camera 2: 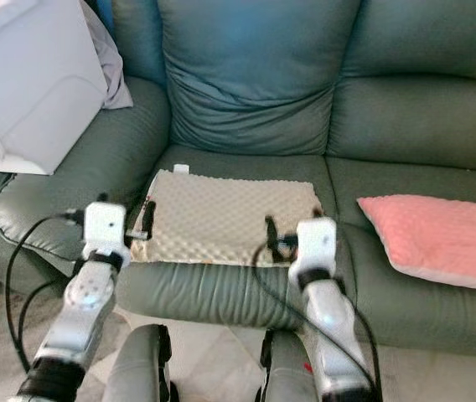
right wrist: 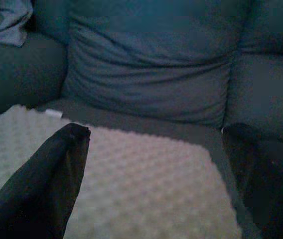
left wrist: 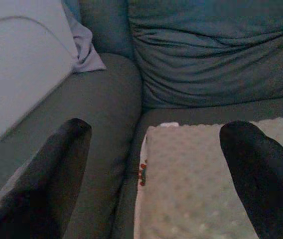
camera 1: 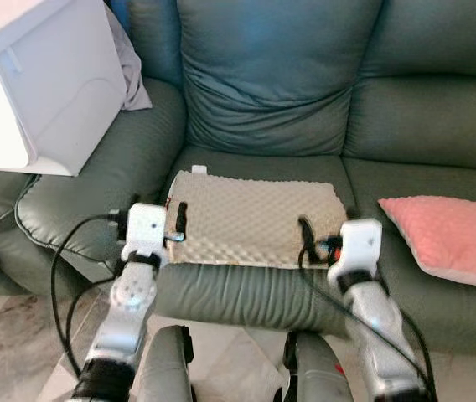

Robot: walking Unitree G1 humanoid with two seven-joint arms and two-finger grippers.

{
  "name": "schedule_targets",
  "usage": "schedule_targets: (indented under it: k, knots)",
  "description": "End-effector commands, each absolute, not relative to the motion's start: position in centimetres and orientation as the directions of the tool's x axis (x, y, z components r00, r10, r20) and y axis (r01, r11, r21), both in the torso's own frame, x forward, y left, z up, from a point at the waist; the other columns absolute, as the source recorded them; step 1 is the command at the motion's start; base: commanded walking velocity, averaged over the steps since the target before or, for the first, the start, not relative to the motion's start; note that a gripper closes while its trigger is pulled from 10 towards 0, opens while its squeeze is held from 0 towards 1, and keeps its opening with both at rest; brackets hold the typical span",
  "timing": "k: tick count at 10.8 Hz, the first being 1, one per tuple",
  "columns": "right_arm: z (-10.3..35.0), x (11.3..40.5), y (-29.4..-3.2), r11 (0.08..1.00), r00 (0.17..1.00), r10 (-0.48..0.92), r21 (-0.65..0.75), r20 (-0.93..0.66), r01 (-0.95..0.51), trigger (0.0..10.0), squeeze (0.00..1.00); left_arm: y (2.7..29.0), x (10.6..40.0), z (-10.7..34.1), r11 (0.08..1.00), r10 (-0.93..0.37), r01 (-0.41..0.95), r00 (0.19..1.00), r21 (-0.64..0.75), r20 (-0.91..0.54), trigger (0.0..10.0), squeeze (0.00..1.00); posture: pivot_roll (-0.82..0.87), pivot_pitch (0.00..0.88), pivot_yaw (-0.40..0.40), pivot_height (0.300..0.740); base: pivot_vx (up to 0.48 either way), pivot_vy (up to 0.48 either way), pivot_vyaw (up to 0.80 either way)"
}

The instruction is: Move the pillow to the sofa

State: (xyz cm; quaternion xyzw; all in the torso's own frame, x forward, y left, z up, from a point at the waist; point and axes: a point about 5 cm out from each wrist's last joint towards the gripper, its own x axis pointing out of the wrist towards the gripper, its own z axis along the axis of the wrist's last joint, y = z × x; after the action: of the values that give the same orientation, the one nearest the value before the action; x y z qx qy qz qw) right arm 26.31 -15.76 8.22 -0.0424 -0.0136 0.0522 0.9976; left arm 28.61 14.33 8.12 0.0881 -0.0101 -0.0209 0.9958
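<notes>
Pillow (camera 1: 255,219) flat on sofa (camera 1: 271,100) seat, frame centre; left gripper (left wrist: 151,164) and right gripper (right wrist: 154,164) spread wide at its front corners.

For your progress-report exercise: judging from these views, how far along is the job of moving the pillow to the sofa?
Done: the beige dimpled pillow already lies flat on the green sofa, on its left seat cushion.
In hand: the left claw and right claw sit at the pillow's front corners, fingers spread open, gripping nothing.
Left: drawing both arms back. A pink pillow lies on the next seat.
</notes>
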Motion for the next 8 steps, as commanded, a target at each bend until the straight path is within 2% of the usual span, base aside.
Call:
schedule_targets:
  k: [1,2,3,5,8]
  knots:
    - [8.3,26.6,-16.1,0.993,0.996,0.089,-0.079,0.028,-0.087,10.0,0.00,14.4,29.0,8.6,0.983,-0.037,0.029,0.999,0.179,0.041,10.0,0.15,-0.03,0.000,0.030,0.675,0.000,0.000,0.00]
    - [8.6,27.0,-16.3,0.993,0.996,0.083,-0.083,0.040,-0.080,10.0,0.00,14.4,29.3,8.6,0.985,-0.035,0.026,0.998,0.172,0.047,10.0,0.29,-0.03,0.000,0.030,0.689,0.000,0.000,0.00]
    - [8.8,27.5,-16.5,0.994,0.996,0.076,-0.081,0.050,-0.072,10.0,0.00,14.4,29.6,8.6,0.984,-0.026,0.018,0.999,0.176,0.042,10.0,0.00,-0.03,0.000,0.034,0.707,0.000,0.000,0.00]
    - [8.9,27.7,-16.6,0.994,0.996,0.073,-0.080,0.055,-0.068,10.0,0.00,13.6,29.8,8.5,0.987,-0.034,0.029,0.999,0.156,0.032,10.0,0.00,-0.03,0.000,0.031,0.739,0.000,0.000,0.00]
    - [8.6,28.0,-16.8,0.995,0.997,0.070,-0.073,0.042,-0.067,10.0,0.00,13.0,30.2,8.5,0.993,-0.036,0.034,0.999,0.111,0.015,10.0,0.00,-0.03,0.000,0.024,0.740,0.000,0.000,0.00]
